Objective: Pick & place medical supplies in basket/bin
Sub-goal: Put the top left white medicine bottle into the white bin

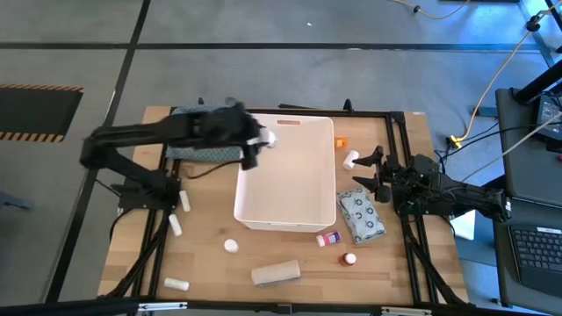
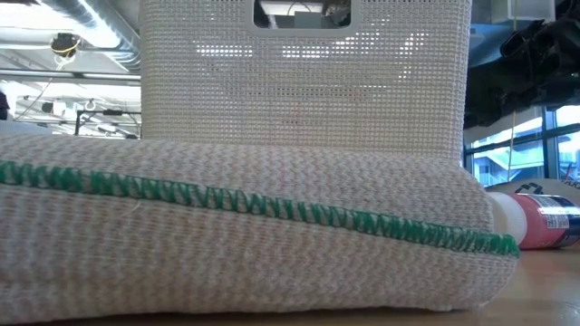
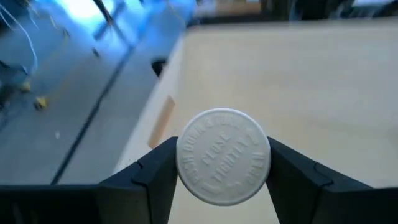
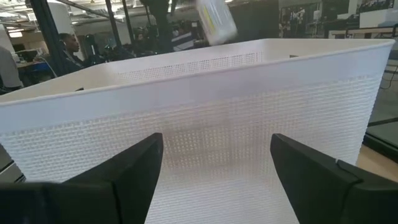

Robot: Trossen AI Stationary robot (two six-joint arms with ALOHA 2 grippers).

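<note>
**Inspector:** What does the left claw (image 3: 222, 174) have?

**Operator:** I have it clamped on a small white bottle (image 3: 224, 165), cap facing the wrist camera, held over the tub's (image 1: 285, 215) far left corner. I judge that puts the drop inside the walls.

**Inspector:** And the right?

**Operator:** My right claw (image 4: 214, 165) waits with its fingers apart and empty, just beside the tub's right wall. Other supplies lie on the table (image 1: 211, 272).

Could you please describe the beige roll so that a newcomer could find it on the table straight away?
Start at the big white tub in the middle of the table. Past its near short end, a beige roll lies on its side on bare wood. It is larger than the small white pieces around it, and tan.
</note>
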